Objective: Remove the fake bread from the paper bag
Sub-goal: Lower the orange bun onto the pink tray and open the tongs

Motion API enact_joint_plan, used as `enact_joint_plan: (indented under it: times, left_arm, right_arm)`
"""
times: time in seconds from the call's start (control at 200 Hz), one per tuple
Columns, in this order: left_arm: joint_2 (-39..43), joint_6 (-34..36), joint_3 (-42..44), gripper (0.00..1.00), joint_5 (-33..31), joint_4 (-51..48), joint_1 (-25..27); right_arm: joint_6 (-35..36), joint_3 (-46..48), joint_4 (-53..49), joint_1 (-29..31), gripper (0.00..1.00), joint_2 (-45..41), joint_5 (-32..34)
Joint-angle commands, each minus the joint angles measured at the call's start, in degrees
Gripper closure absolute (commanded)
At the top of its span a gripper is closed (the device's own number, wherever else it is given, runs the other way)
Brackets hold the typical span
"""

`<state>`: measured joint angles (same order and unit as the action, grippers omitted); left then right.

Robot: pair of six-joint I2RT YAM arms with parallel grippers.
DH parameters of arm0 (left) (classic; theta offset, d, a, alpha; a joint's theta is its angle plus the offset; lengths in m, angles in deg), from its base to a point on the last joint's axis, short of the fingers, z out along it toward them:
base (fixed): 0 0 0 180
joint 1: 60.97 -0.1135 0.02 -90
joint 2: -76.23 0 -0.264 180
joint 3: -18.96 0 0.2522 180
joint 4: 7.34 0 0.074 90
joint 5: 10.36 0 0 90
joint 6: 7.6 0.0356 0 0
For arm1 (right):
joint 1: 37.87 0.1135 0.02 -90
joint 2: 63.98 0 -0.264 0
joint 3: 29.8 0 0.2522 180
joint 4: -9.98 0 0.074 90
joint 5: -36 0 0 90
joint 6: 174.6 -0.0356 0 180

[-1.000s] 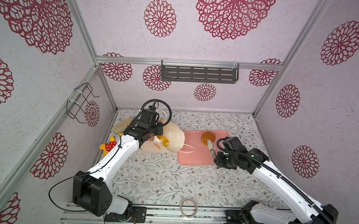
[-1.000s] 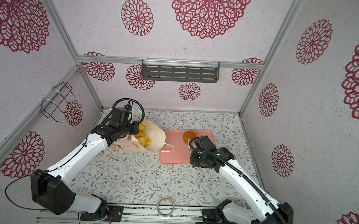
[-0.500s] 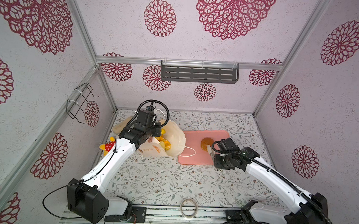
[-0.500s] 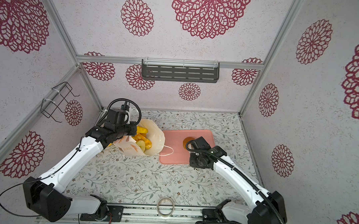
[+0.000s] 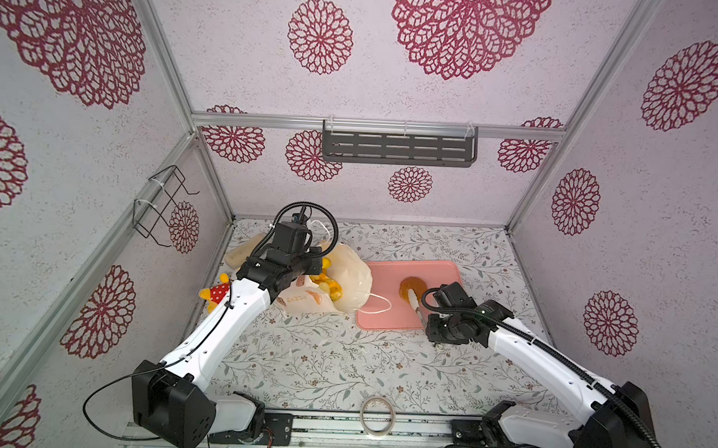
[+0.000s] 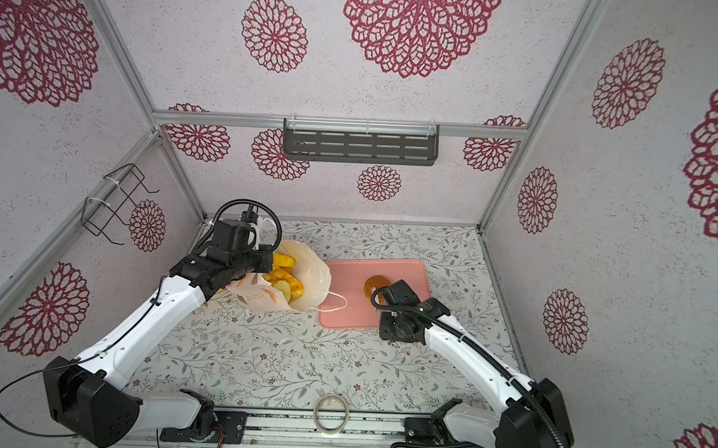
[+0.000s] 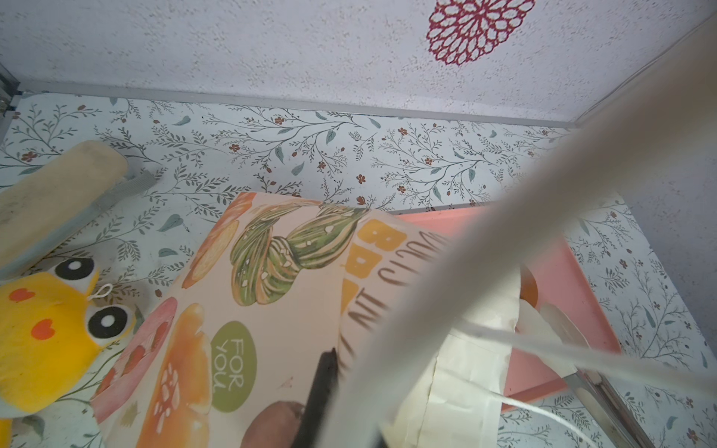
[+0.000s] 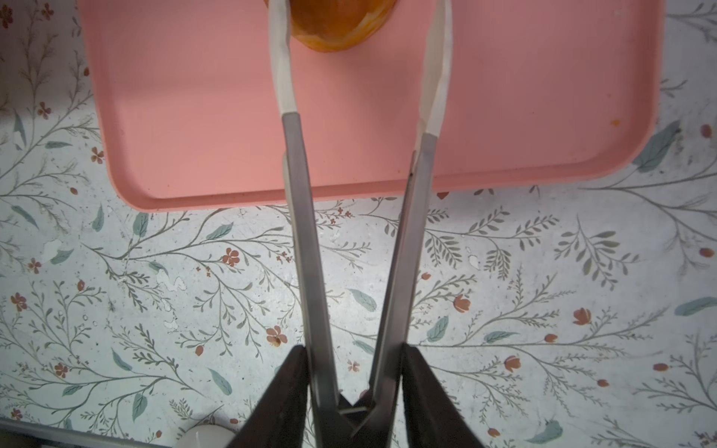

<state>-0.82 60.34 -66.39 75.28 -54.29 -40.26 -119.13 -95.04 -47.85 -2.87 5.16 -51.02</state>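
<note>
**Left pincer** [image 6: 269, 266]: clenched. I judge it grips the rim of the paper bag [image 6: 258, 297], though my wrist hides the contact itself. The likely purpose is to hold the mouth open and turned toward my other arm. The bag lies slumped on the worktop [image 5: 322, 356], with its mouth facing the pink tray [image 8: 523, 97].

**Right pincer** [image 8: 355, 384]: grasping the tongs [image 8: 306, 232] by both arms, near the hinge. The tong tips stand apart on either side of the round brown bun [image 8: 335, 27]. The bun rests on the tray, and one tip is clear of it.

**Task item:** one bun is out. Several yellow pieces of fake bread [image 6: 282, 278] are visible inside the bag's mouth, so I judge the task to be at an early stage.

**Surroundings and obstructions:**
- A white cord handle [image 5: 377, 300] trails from the bag over the tray's near corner and could snag the tongs on the way in.
- The plush toy [image 7: 42, 322] and the beige block [image 7: 50, 182] lie to the left of the bag, away from the route.
- A roll of tape [image 5: 376, 415] sits at the front edge, well apart.
</note>
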Motion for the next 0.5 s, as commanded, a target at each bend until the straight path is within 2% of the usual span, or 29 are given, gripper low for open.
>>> enact_joint_plan:
  times: [0.0,0.295,0.495]
  left_arm:
    - [1.3,0.7,0.8,1.00,-0.3,1.1,-0.4]
    - [1.9,1.2,1.0,1.00,-0.7,0.9,-0.3]
    - [2.0,1.4,1.2,1.00,-0.8,1.1,-0.4]
  right_arm:
    - [-0.6,0.7,1.4,-0.3,0.59,-0.5,1.1]
    - [-1.2,1.8,1.7,-0.3,0.63,-2.2,1.3]
    - [-1.0,0.4,-0.4,-0.3,0.62,-5.6,0.6]
